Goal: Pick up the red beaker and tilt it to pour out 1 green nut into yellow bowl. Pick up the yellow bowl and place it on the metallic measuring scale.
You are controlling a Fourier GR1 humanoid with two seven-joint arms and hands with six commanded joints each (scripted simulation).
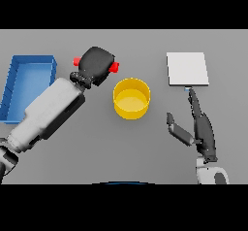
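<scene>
Here, upper left of centre, my left hand (97,64) has its fingers curled round the red beaker (115,67), just left of the yellow bowl (131,98). Tilt slowly, spout over the bowl, releasing one nut. My right hand (201,128), fingers spread, idles below the scale (187,68).

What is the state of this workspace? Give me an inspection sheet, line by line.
Surface: grey table, flat and plain.
Job's things: red beaker lying sideways under the left hand, only its red ends showing; yellow bowl upright at centre, no nut visible inside; metallic measuring scale at far right, nothing on it.
Clutter: blue tray at the left edge.
Hands: left hand wrapped over the beaker, left of the bowl; right hand open, fingers straight toward the scale, thumb spread, holding nothing.
Cables: nothing seen.
Surroundings: nothing seen beyond the table.
</scene>
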